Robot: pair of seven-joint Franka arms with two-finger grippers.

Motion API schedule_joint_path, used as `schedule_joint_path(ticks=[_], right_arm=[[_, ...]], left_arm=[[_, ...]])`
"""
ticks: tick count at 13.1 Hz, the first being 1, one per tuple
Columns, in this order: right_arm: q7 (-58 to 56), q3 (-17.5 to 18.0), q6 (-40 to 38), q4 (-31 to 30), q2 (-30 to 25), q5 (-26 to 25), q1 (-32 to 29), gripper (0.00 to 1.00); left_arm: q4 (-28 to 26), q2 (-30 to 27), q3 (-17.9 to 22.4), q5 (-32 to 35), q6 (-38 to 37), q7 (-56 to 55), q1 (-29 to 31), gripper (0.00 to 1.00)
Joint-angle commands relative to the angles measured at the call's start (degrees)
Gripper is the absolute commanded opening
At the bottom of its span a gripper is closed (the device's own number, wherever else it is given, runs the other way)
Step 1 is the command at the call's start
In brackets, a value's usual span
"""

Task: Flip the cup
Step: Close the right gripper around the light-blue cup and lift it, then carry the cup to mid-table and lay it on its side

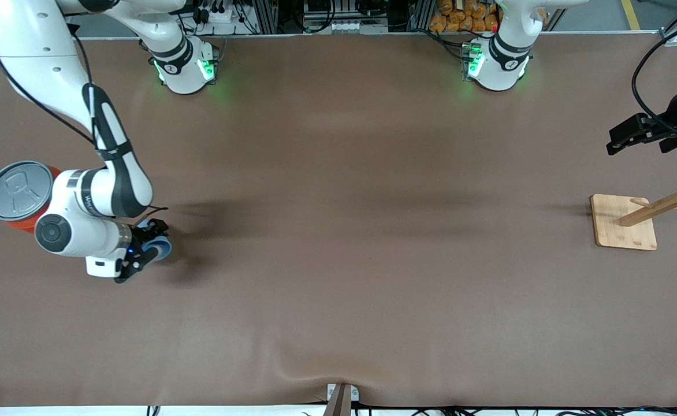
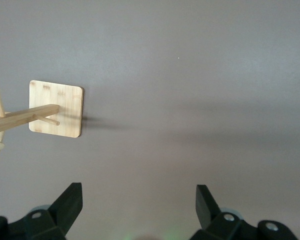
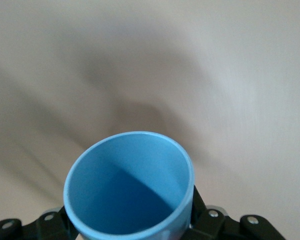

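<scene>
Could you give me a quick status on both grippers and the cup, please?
Right gripper shut on the cup, near the orange can. Left gripper open, waiting above the wooden rack. Nothing in the way.

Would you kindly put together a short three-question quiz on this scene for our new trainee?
1. True or false: the right pincer is shut on the cup.
2. Which thing stands at the right arm's end of the table, partly hidden by that arm? (a) wooden rack (b) orange can (c) bowl
3. Fill in: the left pincer is ____ and holds nothing, above the table near the rack.

Key
1. True: the right wrist view shows the cup's open mouth between the fingers.
2. (b), the can.
3. Open; that arm waits.
</scene>
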Motion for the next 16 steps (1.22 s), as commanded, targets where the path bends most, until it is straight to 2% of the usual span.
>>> schedule_joint_path(ticks=[1, 4, 7, 9, 10, 11, 12, 16], right_arm=[[-3.34, 0.12, -0.55, 5.89, 2.58, 0.90, 9.00, 0.54], [-5.62, 5.30, 7.67, 6.60, 4.78, 0.82, 16.21, 0.54], [-5.19, 5.58, 17.44, 6.69, 7.77, 0.73, 24.38, 0.55], [-5.18, 5.58, 18.78, 8.35, 9.35, 0.38, 28.43, 0.57], [-5.01, 5.58, 18.79, 10.01, 10.14, -0.15, 29.93, 0.61], [-5.09, 5.49, 18.79, 10.73, 10.58, -0.24, 30.73, 0.69], [-5.36, 5.49, 18.79, 10.82, 11.37, -0.33, 30.82, 1.00], [-6.24, 5.58, 18.87, 10.91, 11.30, -0.59, 30.91, 1.00]], left_arm=[[0.36, -0.13, -0.31, 0.39, -0.88, 0.79, 0.34, 1.00], [0.45, -0.30, -0.31, 0.31, -0.88, 0.61, 0.43, 1.00], [0.36, -0.04, -0.31, 0.22, -2.11, 0.62, 0.52, 1.00], [0.36, -0.04, -0.31, -0.22, -2.11, 0.61, 0.34, 1.00], [0.36, -0.04, -0.31, -0.92, -2.19, 0.61, 0.52, 1.00], [0.36, 0.05, -0.31, -1.19, -2.19, 0.70, 0.52, 1.00], [0.36, 0.05, -0.31, -1.36, -2.28, 0.70, 0.52, 1.00], [0.19, 0.40, -0.31, -1.54, -2.28, 0.79, 0.52, 1.00]])
